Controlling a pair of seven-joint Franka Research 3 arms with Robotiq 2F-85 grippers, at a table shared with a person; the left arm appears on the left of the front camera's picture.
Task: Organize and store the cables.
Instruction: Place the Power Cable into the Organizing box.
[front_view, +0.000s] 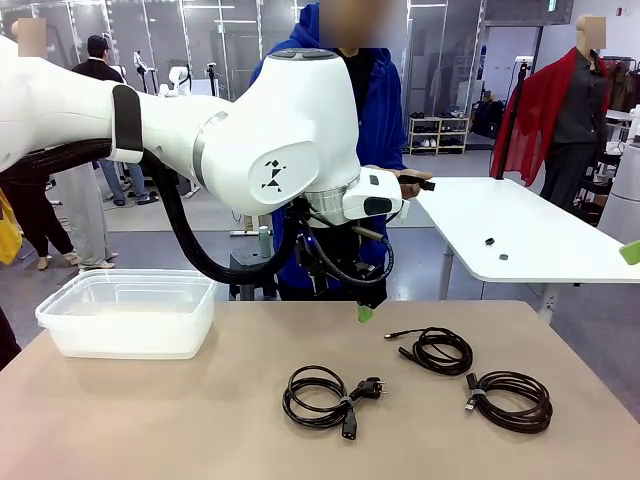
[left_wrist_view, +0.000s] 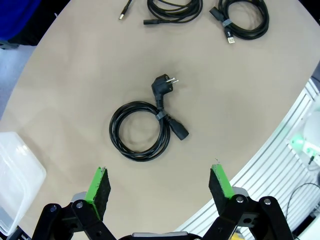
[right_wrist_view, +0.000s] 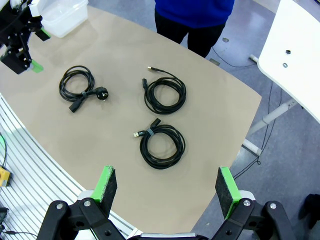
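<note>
Looking across a tan desk (front_view: 200, 420) at three black cables, each wound into a round coil and all lying loose, none stored yet. Finding the power cable (front_view: 318, 397) lying near the middle of the robot-side edge, with its two plugs sticking out on the side facing the right edge. Finding a second coil (front_view: 443, 350) lying nearer the far edge and a third coil (front_view: 512, 400) lying close to the right edge, with a small gap between the two. Noting a clear plastic tub (front_view: 130, 335) sitting empty at the far left corner, and a person (front_view: 385, 110) in a blue top standing behind the far edge. Seeing the left hand (left_wrist_view: 159, 171) hanging above the middle of the desk, released, with fingers spread wide and gripping nothing. Looking down along those fingers and finding the power cable directly ahead, sitting between them though a little toward one finger, with its plug pair running crosswise to the line joining the fingertips. Seeing the right hand (right_wrist_view: 165, 171) hovering high, off toward the right edge, likewise released and empty, with the third coil lying nearest ahead of it. Judging the left hand the closer of the two to the power cable, and guessing at a straight descent onto that coil's rim, then a carry leftward to the tub.
</note>
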